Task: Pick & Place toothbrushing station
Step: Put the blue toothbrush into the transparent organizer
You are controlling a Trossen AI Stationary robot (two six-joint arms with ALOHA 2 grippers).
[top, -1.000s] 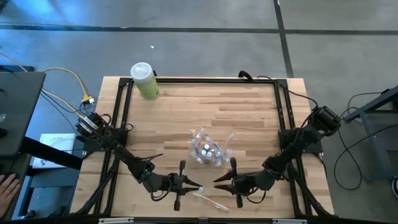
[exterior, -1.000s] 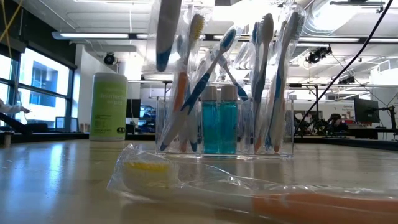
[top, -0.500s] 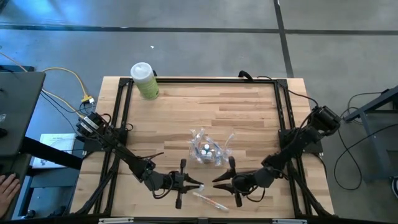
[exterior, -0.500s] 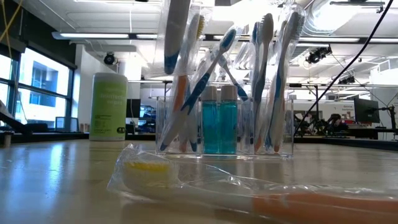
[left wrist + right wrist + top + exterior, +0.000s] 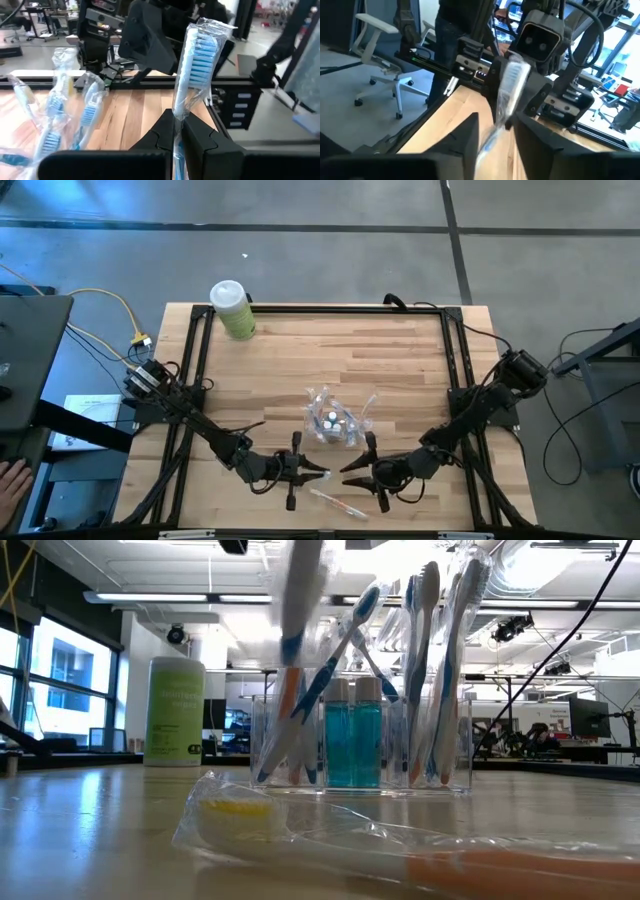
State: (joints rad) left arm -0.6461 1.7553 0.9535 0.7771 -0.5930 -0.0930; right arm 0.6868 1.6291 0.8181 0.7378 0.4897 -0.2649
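Right now we see the left gripper (image 5: pixel 176 131) clamped on the handle of 1 wrapped blue-bristled toothbrush (image 5: pixel 194 65), holding it upright near the front edge of the worktop (image 5: pixel 400 350), just in front of the clear holder (image 5: pixel 333 423). The right gripper (image 5: pixel 345 471) faces it from the other side, and its wrist view shows its 2 fingers (image 5: pixel 465 137) parted around the same wrapped brush; whether they touch the wrapper we cannot tell. The holder stands mid-worktop, already stocked with several blue- and orange-marked brushes and 2 white-capped tubes (image 5: pixel 352 732) of blue liquid. Another wrapped brush, yellow-bristled with an orange handle (image 5: pixel 420 860), lies flat on the worktop at the front edge, just below the 2 grippers.

We judge the main risk to be the handover itself: if one gripper lets go before the other has a firm hold, the slick wrapper could slide and the brush drop onto the wood. A pull from both sides could also twist it. The crowded holder is close, so a wide swing might snag its wrappers and tip it.
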